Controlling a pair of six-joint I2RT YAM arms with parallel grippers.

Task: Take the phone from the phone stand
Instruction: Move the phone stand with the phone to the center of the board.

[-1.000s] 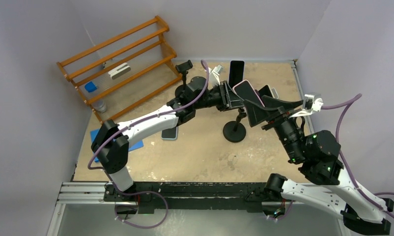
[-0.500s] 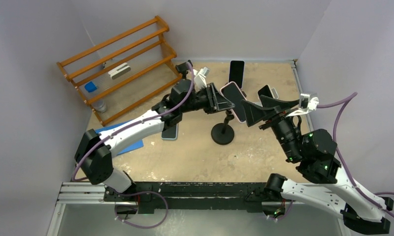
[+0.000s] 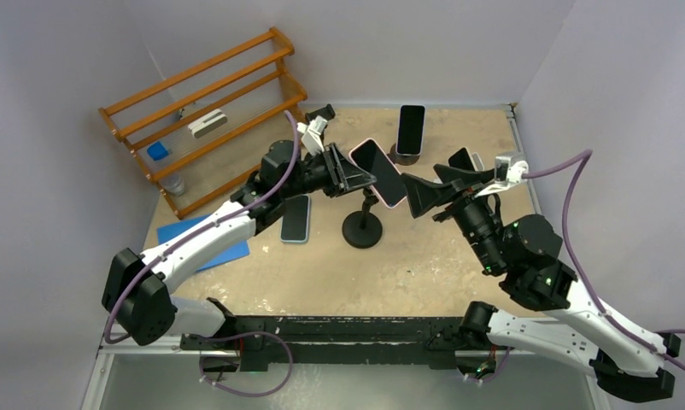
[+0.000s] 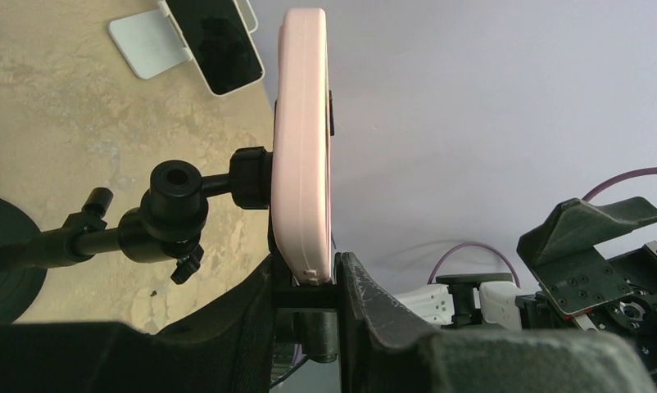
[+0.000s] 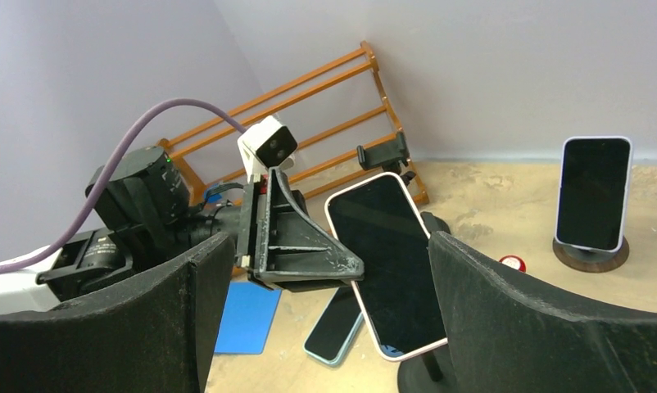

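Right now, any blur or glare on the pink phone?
Top external: even light, soft shadows, pink phone sharp, no glare. Left wrist: phone edge-on and crisp, left claw underexposed. Right wrist: right claw dark and soft, phone glare-free.

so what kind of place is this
Likely a robot lab test cell, not a home: a left arm and right arm bolted to a metal rail, plain walls boxing in the table, and staged props like the pink phone on its stand.

Left arm [image 3: 204, 239]: white shells, black joints, a purple cable [image 5: 186, 101] looping off the wrist. Right arm [image 3: 570, 335], same build, with a white camera [image 3: 503, 164] up top and small screws [image 4: 583, 282] in black metal.
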